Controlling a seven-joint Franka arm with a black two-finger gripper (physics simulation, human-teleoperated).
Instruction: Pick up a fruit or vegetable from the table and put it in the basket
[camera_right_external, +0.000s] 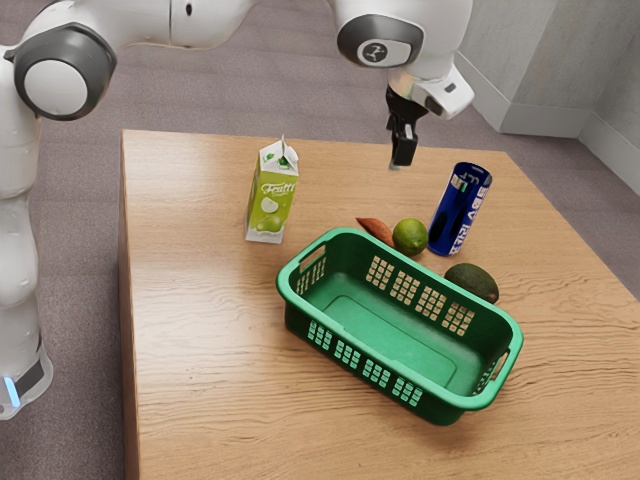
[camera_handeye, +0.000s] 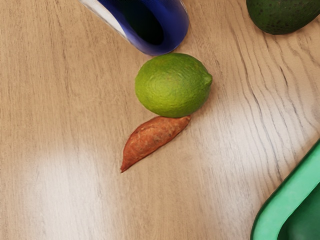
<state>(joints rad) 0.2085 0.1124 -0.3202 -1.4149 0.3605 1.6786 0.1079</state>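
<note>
the franka arm (camera_right_external: 150, 22) reaches from the exterior view's left, wrist (camera_right_external: 415, 25) bent, the black claw (camera_right_external: 401, 160) pointing downward.

A white robot arm (camera_right_external: 215, 20) reaches over a wooden table (camera_right_external: 200, 380), its black gripper (camera_right_external: 402, 163) poised above the surface beyond a green basket (camera_right_external: 345, 378). Along the basket's far side lie a reddish sweet potato (camera_right_external: 376, 230), a lime (camera_right_external: 409, 237) and a dark avocado (camera_right_external: 473, 281); a blue can (camera_right_external: 459, 212) stands beside the lime, a juice carton (camera_right_external: 270, 200) toward the exterior view's left.
</note>
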